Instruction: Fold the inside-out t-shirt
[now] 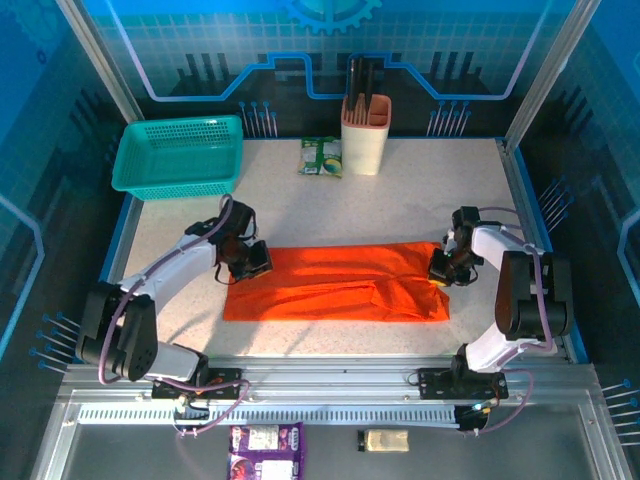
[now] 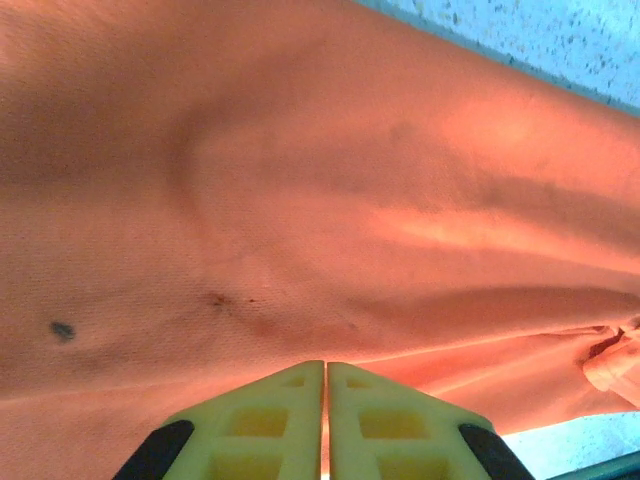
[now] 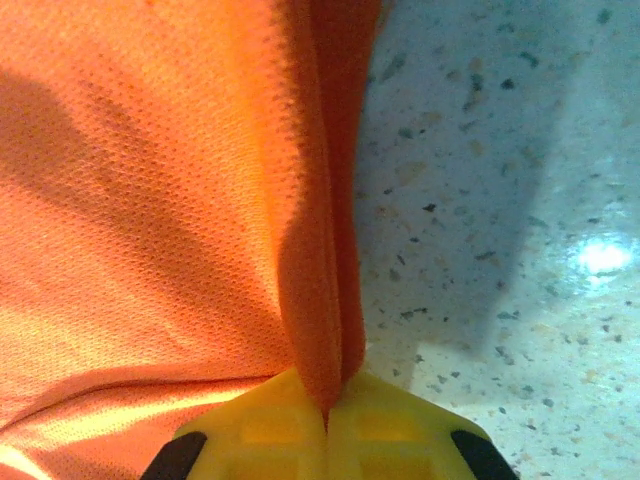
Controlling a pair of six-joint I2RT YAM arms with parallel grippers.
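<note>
Because tension seems needed for folding, the inside-out t-shirt [image 1: 335, 283], laid across the table [image 1: 400, 200], is clamped at one end by the right end effector [image 1: 440, 270] only.

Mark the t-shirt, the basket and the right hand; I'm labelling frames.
t-shirt [image 1: 330, 285]: top view, cloth middle.
basket [image 1: 175, 187]: top view, near rim.
right hand [image 3: 325, 400]: right wrist view, between fingertips.

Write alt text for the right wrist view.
The right gripper is shut on a ridge of the orange t-shirt, which rises from between its yellow fingers. The cloth covers the left side; bare speckled table lies on the right.
</note>
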